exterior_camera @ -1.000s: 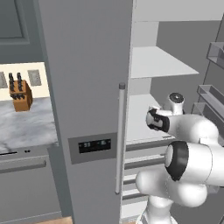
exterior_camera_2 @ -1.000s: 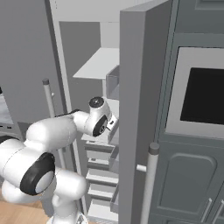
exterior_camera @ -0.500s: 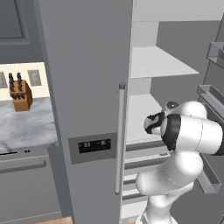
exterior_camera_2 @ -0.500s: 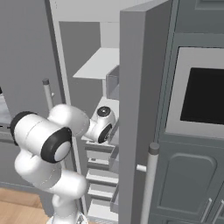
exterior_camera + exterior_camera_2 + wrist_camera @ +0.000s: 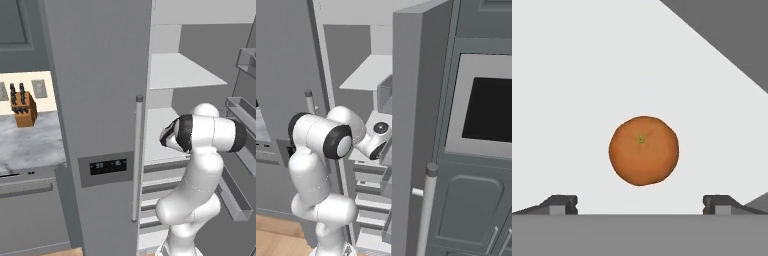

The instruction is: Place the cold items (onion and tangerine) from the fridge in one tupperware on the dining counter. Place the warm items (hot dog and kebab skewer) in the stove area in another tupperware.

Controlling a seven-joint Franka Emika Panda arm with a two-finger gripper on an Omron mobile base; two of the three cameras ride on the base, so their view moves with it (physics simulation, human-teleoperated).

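One tangerine (image 5: pixel 643 150) sits on the white fridge shelf (image 5: pixel 587 75), seen through the hand camera with its small green stem scar facing the lens. The hand (image 5: pixel 640 204) is spread wide: its two dark fingertips (image 5: pixel 562 204) stand far apart at about 7 and 5 o'clock in that view, and the fruit lies between their lines, up toward 12 o'clock from them, touching neither. A dark grey fridge wall (image 5: pixel 732 35) cuts across the corner at 2 o'clock.

From the left base camera, the white arm (image 5: pixel 202 170) rises at 5 o'clock and bends into the open fridge compartment, level with the second white shelf (image 5: pixel 162 132); the hand itself is hidden behind the arm's dark-banded joint. A closed fridge door (image 5: pixel 100 100) with a long vertical handle (image 5: pixel 136 160) and a small dark display panel (image 5: pixel 108 165) fills the middle. At 9 o'clock a wooden knife block (image 5: pixel 23 107) stands on a marbled worktop (image 5: pixel 30 145).

From the right base camera, the open fridge door (image 5: pixel 416 135) stands edge-on, with a wall oven (image 5: pixel 486 110) at 3 o'clock.
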